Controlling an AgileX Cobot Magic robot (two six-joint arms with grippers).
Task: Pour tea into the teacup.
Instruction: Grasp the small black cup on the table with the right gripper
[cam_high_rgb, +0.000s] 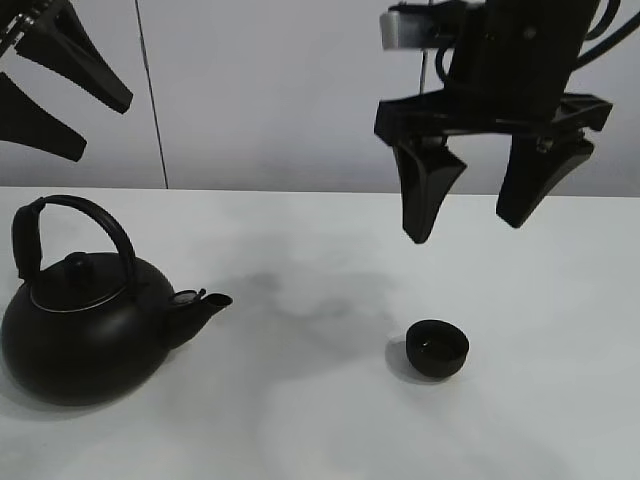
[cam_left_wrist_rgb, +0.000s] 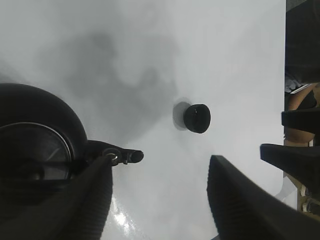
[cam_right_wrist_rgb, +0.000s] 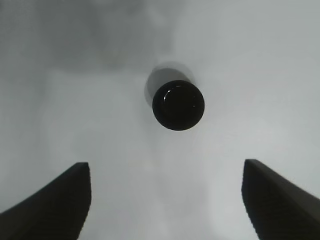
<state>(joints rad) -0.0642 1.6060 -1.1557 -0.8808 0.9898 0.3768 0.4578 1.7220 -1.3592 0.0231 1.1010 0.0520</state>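
The small black teacup (cam_high_rgb: 437, 348) stands upright on the white table, right of centre. It also shows as the teacup (cam_left_wrist_rgb: 197, 118) in the left wrist view and the teacup (cam_right_wrist_rgb: 178, 106) in the right wrist view. High above the cup hangs my right gripper (cam_high_rgb: 465, 230), open and empty, its open jaws (cam_right_wrist_rgb: 166, 167) pointing down at the table. My left gripper (cam_high_rgb: 105, 130) is raised at the top left, open and empty (cam_left_wrist_rgb: 160, 165), above the kettle's spout side. No tea shows in any view.
A big round black kettle (cam_high_rgb: 85, 330) with an arched handle sits at the left, spout (cam_high_rgb: 205, 303) pointing toward the cup. The white table (cam_high_rgb: 320, 420) ends at a grey wall behind. In the left wrist view the table edge (cam_left_wrist_rgb: 284, 100) borders dark equipment.
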